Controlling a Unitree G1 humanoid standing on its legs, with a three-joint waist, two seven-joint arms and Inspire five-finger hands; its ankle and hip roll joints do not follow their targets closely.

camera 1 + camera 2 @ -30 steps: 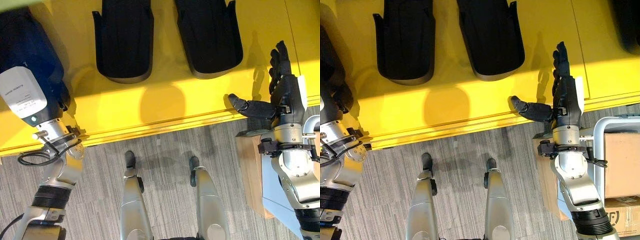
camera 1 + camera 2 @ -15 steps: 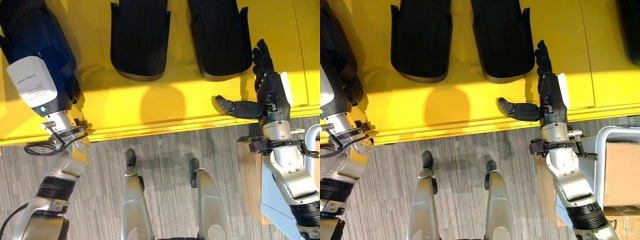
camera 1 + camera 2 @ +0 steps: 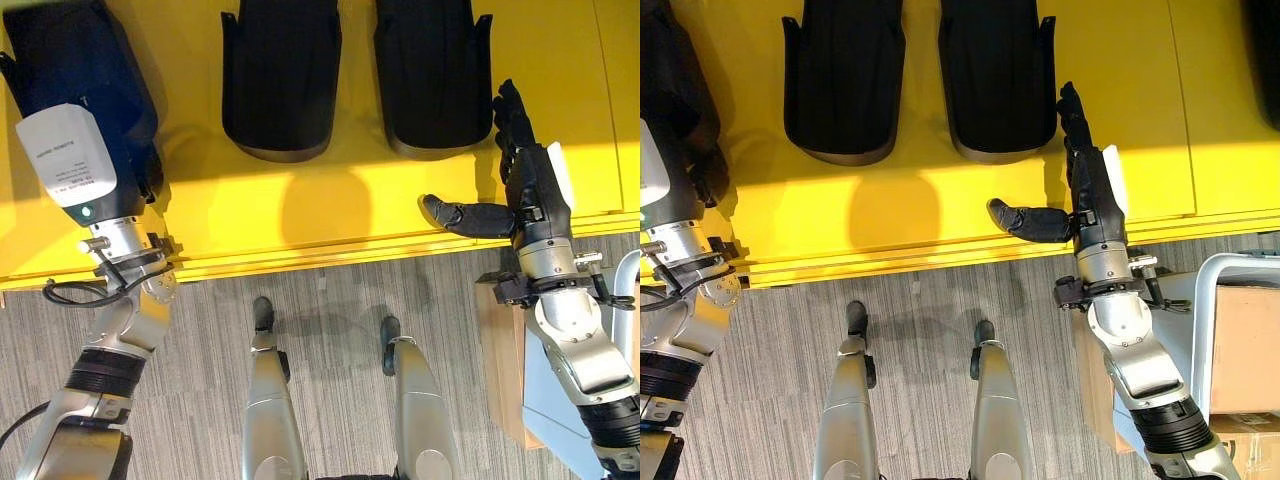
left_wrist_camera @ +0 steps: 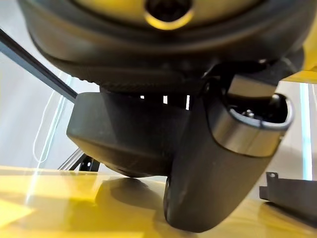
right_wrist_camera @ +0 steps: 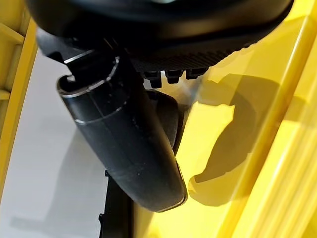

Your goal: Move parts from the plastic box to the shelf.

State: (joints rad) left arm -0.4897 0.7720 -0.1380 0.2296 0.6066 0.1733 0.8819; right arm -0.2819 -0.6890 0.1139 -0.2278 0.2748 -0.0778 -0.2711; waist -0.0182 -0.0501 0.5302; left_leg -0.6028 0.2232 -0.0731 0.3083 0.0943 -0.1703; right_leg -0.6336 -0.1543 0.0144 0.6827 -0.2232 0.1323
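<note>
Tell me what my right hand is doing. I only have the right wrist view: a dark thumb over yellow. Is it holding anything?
Observer: No. The right hand is open, fingers straight and thumb out, above the yellow shelf, and it holds nothing.
Operator: What is that black edge beside the thumb?
Observer: It belongs to the right black moulded plastic part. That part lies on the shelf just left of your hand, with the left black moulded plastic part next to it.
Operator: And the left hand?
Observer: The left hand lies over a third dark part at the shelf's left end. It grips it.
</note>
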